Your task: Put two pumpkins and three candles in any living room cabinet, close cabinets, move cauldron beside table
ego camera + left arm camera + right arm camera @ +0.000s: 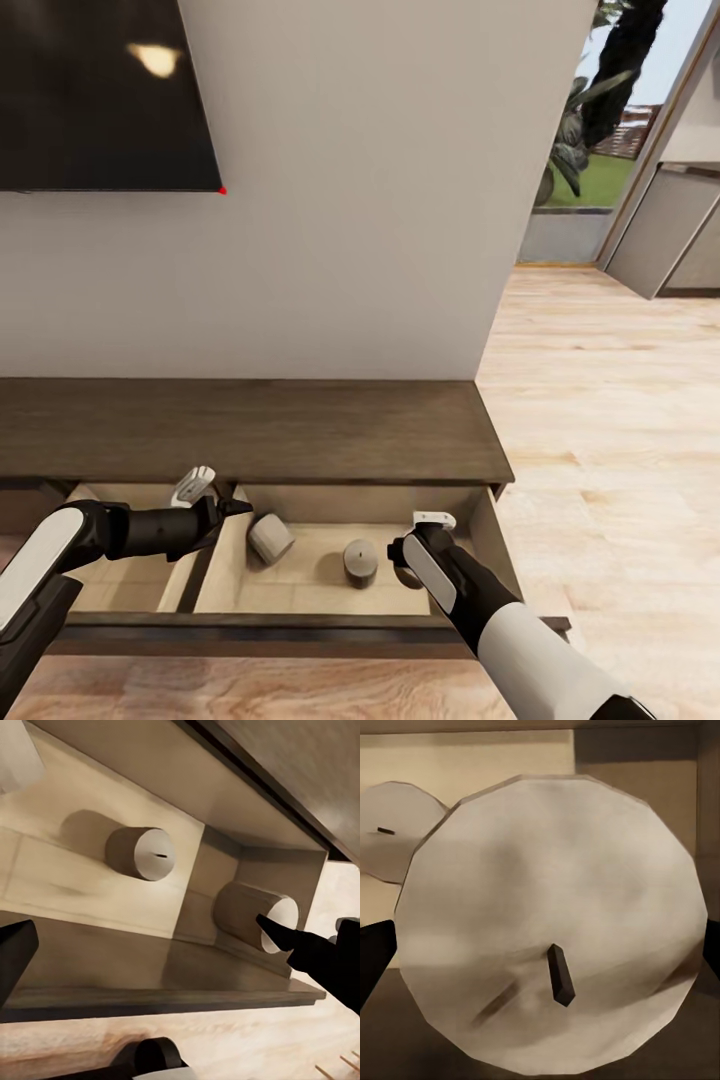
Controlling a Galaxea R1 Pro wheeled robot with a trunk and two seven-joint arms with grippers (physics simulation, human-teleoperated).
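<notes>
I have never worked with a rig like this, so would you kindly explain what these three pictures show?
A simulated two-armed robot stands at a low dark cabinet with a drawer pulled open. The big picture looks down from its head; the other two come from cameras by each arm's fingers. In the drawer, one candle lies tipped beside the left gripper and another candle stands upright. The right gripper reaches in; its camera sees a third candle top close between its fingers, though a firm grip is unclear.

Open drawer [300, 585] of dark cabinet [250, 430], pale wood inside. Tilted candle [270, 537] on drawer floor just beside left gripper [222, 508]. Upright candle [360, 562] near right gripper [405, 560]; third candle [551, 922] between its fingers.
</notes>
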